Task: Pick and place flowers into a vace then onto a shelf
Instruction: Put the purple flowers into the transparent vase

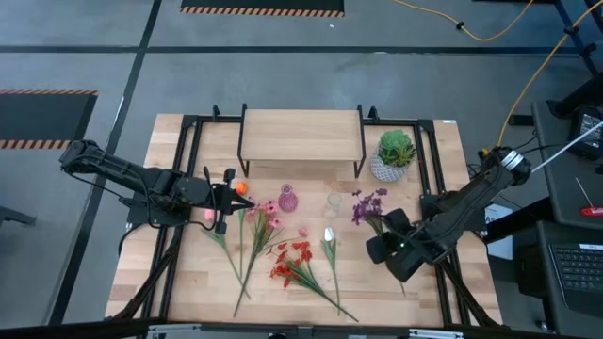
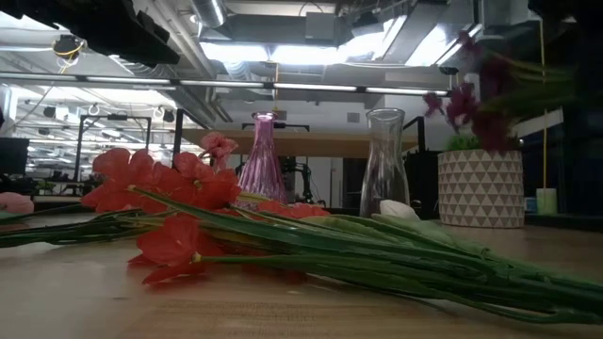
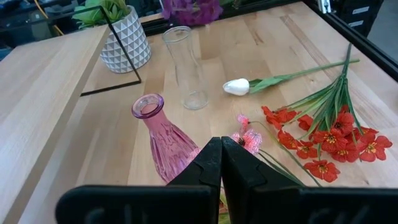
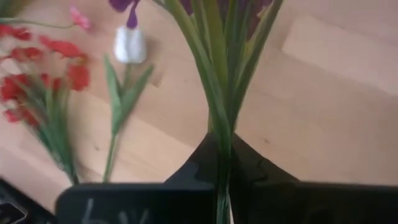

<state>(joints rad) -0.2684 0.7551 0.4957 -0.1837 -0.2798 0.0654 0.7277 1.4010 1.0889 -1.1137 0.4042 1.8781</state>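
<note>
My right gripper [image 1: 384, 234] hangs over the table's right half, shut on the purple sprig [image 1: 369, 205], whose blooms [image 2: 468, 102] ride high in the low view. My left gripper [image 3: 221, 149] hovers shut, with nothing seen between its fingers, beside the orange tulip [image 1: 240, 187] and left of the pink glass vase [image 1: 287, 199]. A clear glass vase [image 1: 334, 201] stands to the right of the pink one. The pink tulip [image 1: 208, 215], pink blossoms [image 1: 267, 212], red cluster [image 1: 292, 264] and white bud [image 1: 329, 235] lie flat on the table. The shelf [image 1: 301, 137] stands at the far edge. My right gripper pinches the sprig's bundle of green stems and leaves [image 4: 219, 127] between its two fingers, well below the blooms. The fingers come from above, slanting down. The bloom end [image 4: 127, 7] reaches out past the fingertips, up off the table.
A spiky green plant in a white patterned pot [image 1: 396, 155] stands to the right of the shelf. Black frame rails [image 1: 188, 151] run along both sides of the table. Bare wood lies at the near right [image 1: 443, 292].
</note>
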